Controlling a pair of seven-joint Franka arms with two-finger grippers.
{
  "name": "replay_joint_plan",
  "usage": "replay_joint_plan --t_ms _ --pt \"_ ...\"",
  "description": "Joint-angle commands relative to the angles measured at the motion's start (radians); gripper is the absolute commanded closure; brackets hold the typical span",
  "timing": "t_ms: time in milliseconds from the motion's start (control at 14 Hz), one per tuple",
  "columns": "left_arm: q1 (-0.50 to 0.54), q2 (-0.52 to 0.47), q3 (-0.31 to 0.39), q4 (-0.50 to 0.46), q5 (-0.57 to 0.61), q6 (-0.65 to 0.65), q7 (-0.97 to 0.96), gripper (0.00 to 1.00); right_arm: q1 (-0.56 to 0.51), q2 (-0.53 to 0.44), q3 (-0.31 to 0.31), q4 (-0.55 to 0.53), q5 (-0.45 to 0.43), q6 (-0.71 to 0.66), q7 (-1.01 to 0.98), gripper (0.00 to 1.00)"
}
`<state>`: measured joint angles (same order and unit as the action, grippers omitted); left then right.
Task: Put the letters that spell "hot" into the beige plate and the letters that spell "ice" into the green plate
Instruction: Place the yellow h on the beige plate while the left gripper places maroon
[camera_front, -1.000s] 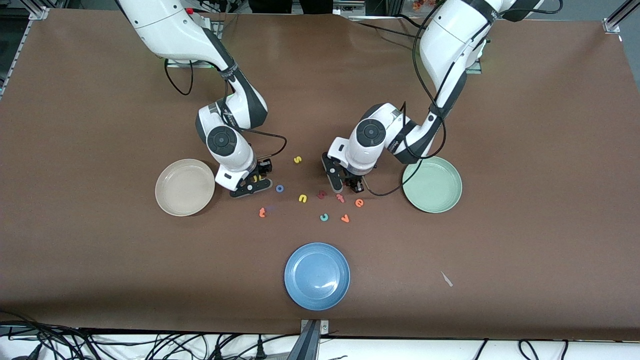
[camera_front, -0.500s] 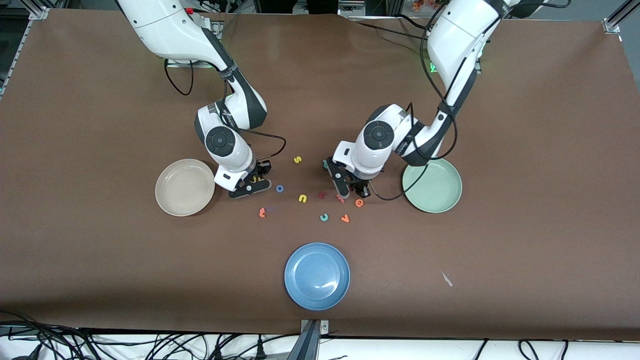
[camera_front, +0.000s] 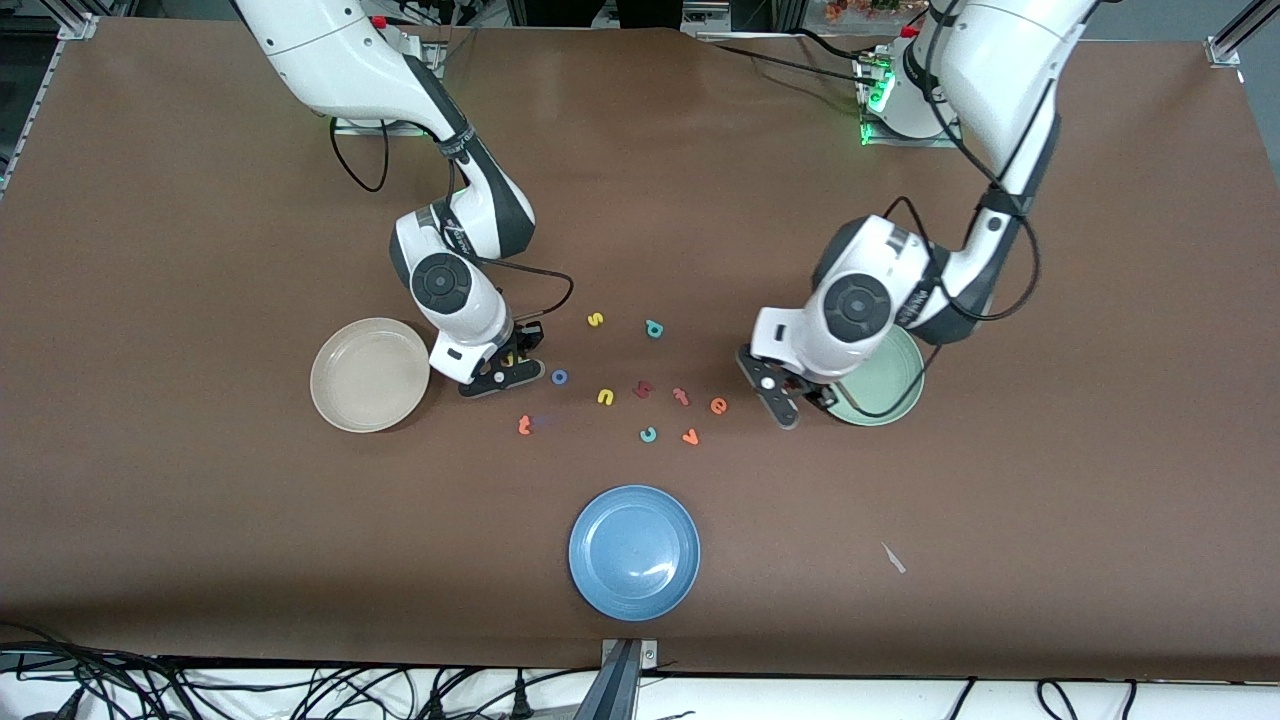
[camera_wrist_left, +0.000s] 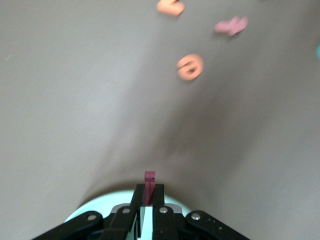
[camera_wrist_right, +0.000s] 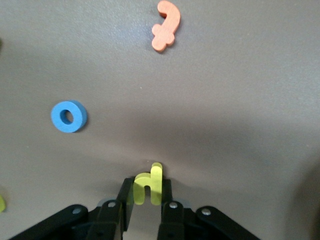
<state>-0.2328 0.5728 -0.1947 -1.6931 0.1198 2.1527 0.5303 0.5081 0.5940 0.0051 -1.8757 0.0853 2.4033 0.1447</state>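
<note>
My left gripper (camera_front: 805, 405) hangs over the rim of the green plate (camera_front: 893, 392), on the side toward the letters. In the left wrist view this gripper (camera_wrist_left: 149, 189) is shut on the dark red i (camera_wrist_left: 149, 176). My right gripper (camera_front: 508, 364) is low on the table beside the beige plate (camera_front: 368, 378). Its fingers (camera_wrist_right: 147, 194) are shut on the yellow h (camera_wrist_right: 156, 175). The blue o (camera_front: 559, 377), orange t (camera_front: 524, 425), teal c (camera_front: 648, 434) and orange e (camera_front: 718, 405) lie loose between the two plates. Both plates are empty.
Other loose letters lie in the middle: a yellow s (camera_front: 595, 319), teal a (camera_front: 654, 328), yellow u (camera_front: 605, 397), dark red letter (camera_front: 644, 390), pinkish-red letter (camera_front: 681, 396) and orange v (camera_front: 690, 437). A blue plate (camera_front: 634, 552) stands nearer the front camera.
My left arm has swung from the letter cluster to the green plate's rim, uncovering the teal a. My right gripper has closed on the yellow h without shifting.
</note>
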Motion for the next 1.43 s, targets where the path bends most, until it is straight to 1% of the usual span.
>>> replay_joint_plan --t_ms 0,143,286,500,571,643,714,786,857,929,1000,1143,1357 --pt "0.081 -0.008 -0.009 -0.013 0.031 -0.024 0.057 1.0 -0.017 -0.008 0.0 0.07 0.045 -0.107 -0.03 0.84" --pt "0.102 0.004 -0.009 -0.02 0.031 -0.049 0.062 1.0 -0.046 -0.045 -0.005 0.067 0.047 -0.145 -0.039 0.84" --pt "0.107 0.03 -0.008 -0.022 0.031 -0.068 0.059 1.0 -0.048 -0.077 -0.061 0.055 0.045 -0.171 -0.117 0.84" --pt "0.09 0.065 -0.008 -0.014 0.04 -0.056 0.06 1.0 -0.048 -0.112 -0.161 0.009 0.047 -0.176 -0.288 0.84" --pt "0.087 0.065 -0.008 -0.014 0.058 -0.056 0.06 0.96 -0.048 -0.112 -0.184 0.004 0.047 -0.173 -0.331 0.84" --pt "0.09 0.065 -0.008 -0.014 0.081 -0.056 0.06 0.85 -0.048 -0.111 -0.203 0.004 0.047 -0.171 -0.368 0.84" --pt "0.087 0.065 -0.009 -0.013 0.09 -0.056 0.06 0.26 -0.052 -0.105 -0.215 0.004 0.047 -0.165 -0.408 0.83" --pt "0.087 0.064 -0.011 -0.01 0.09 -0.056 0.06 0.0 -0.069 -0.097 -0.22 0.001 0.047 -0.152 -0.463 0.79" --pt "0.087 0.058 -0.014 -0.008 0.09 -0.056 0.059 0.0 -0.089 -0.086 -0.22 -0.005 0.047 -0.13 -0.517 0.58" --pt "0.087 0.047 -0.017 -0.007 0.09 -0.06 0.059 0.0 -0.094 -0.082 -0.22 -0.003 0.047 -0.121 -0.539 0.12" --pt "0.086 0.029 -0.019 -0.005 0.089 -0.065 0.05 0.0 -0.092 -0.082 -0.215 -0.002 0.054 -0.125 -0.528 0.0" --pt "0.087 0.006 -0.035 0.004 0.074 -0.067 0.036 0.0 -0.074 -0.089 -0.2 0.009 0.118 -0.147 -0.417 0.0" --pt "0.06 0.015 -0.051 0.064 0.072 -0.067 -0.082 0.0 -0.071 -0.089 -0.107 0.03 0.123 -0.144 -0.187 0.0"
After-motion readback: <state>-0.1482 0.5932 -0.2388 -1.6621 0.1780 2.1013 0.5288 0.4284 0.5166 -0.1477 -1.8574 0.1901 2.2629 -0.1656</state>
